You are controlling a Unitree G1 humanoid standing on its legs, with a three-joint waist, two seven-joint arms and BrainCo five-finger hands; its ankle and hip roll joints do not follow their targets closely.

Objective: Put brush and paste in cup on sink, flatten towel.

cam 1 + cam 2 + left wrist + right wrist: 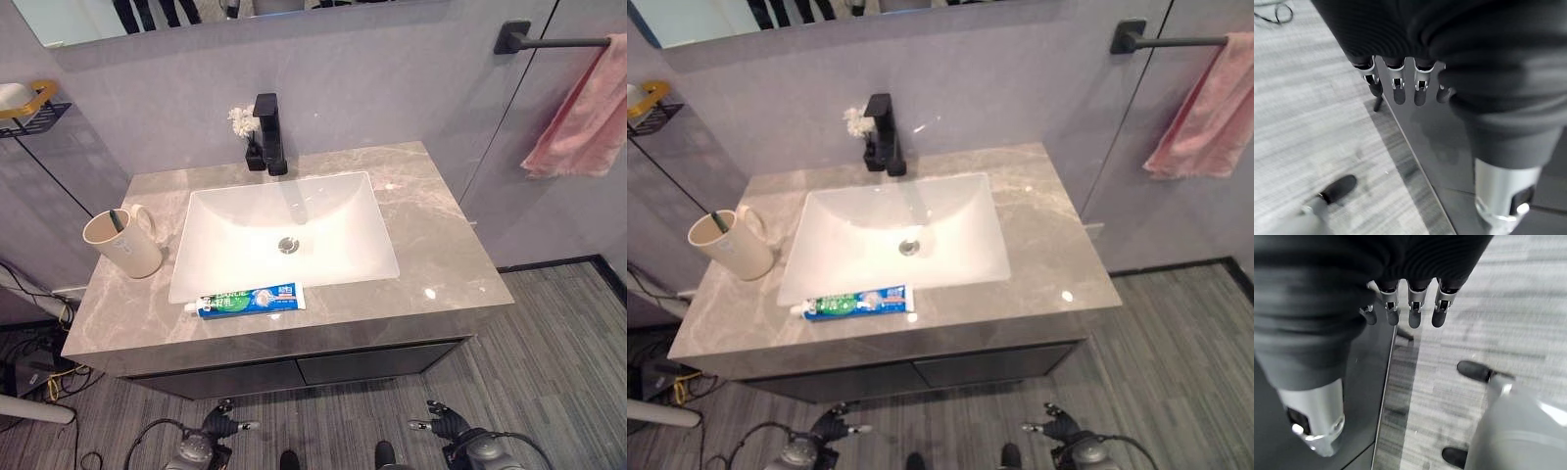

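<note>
A beige cup [122, 243] stands at the left end of the grey marble counter [441, 245], and a dark toothbrush handle [116, 219] sticks out of it. The blue and green toothpaste tube [250, 300] lies flat on the counter's front strip, just before the white basin [284, 235]. On the right wall a pink towel [578, 113] hangs bunched over a black bar [549, 41]. My left hand [217, 427] and right hand [443, 423] hang low in front of the cabinet. In the wrist views the fingers [1396, 88] [1415, 308] are straight and hold nothing.
A black faucet [267, 137] stands behind the basin with a small white flower [240, 119] beside it. A wire shelf [29, 106] juts from the left wall. Dark cabinet doors [294, 372] sit under the counter, and grey plank floor [558, 352] spreads to the right.
</note>
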